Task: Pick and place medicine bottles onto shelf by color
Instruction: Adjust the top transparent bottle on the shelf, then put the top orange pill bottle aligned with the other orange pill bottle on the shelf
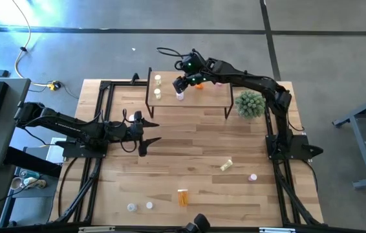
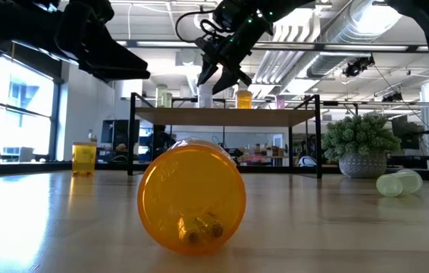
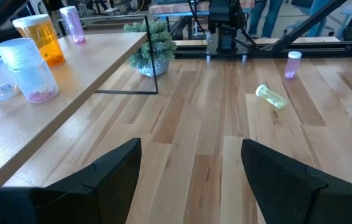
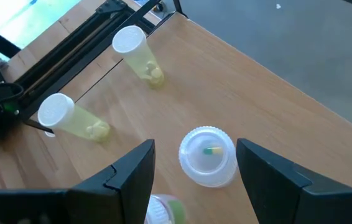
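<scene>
Wooden and black-legged, the shelf (image 1: 199, 98) stands at the table's far edge, where the right gripper (image 1: 182, 85) hovers above a clear bottle (image 4: 208, 157) with its fingers spread to either side and nothing between them. Two yellow-green bottles (image 4: 137, 55) stand near the shelf's left end, while an orange bottle (image 3: 38, 38) and a pink bottle (image 3: 71, 23) stand further along it. The left gripper (image 1: 145, 132) waits over the table's left side, jaws apart and empty. On the table (image 1: 196, 162) lie a toppled orange bottle (image 2: 192, 195), a fallen yellow-green bottle (image 1: 226, 165), a pink one (image 1: 253, 177) and two white-capped bottles (image 1: 140, 206). A spiky green plant (image 1: 249, 104) sits beside the shelf.
</scene>
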### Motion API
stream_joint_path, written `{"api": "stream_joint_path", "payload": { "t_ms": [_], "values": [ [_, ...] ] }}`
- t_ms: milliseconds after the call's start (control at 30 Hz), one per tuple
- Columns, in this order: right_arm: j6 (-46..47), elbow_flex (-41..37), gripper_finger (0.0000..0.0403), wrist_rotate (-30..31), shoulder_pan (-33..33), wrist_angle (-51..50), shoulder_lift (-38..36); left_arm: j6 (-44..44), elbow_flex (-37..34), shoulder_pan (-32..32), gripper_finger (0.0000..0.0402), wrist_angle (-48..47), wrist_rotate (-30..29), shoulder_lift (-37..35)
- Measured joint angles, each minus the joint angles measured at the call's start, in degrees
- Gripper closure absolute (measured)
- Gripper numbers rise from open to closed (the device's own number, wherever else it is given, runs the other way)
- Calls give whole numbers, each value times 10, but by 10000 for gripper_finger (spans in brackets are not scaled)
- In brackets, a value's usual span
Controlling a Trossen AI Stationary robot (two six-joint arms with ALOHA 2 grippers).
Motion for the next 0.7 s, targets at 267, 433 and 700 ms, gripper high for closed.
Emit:
{"api": "stream_joint_path", "payload": {
  "t_ms": [267,433,700],
  "values": [
    [-20,0,188,5,0,0,-19,0,0,0,135,-11,0,0],
    [-43,0,188,5,6,-4,-34,0,0,0,135,-11,0,0],
    [-70,0,188,8,37,-31,-63,0,0,0,135,-15,0,0]
  ]
}}
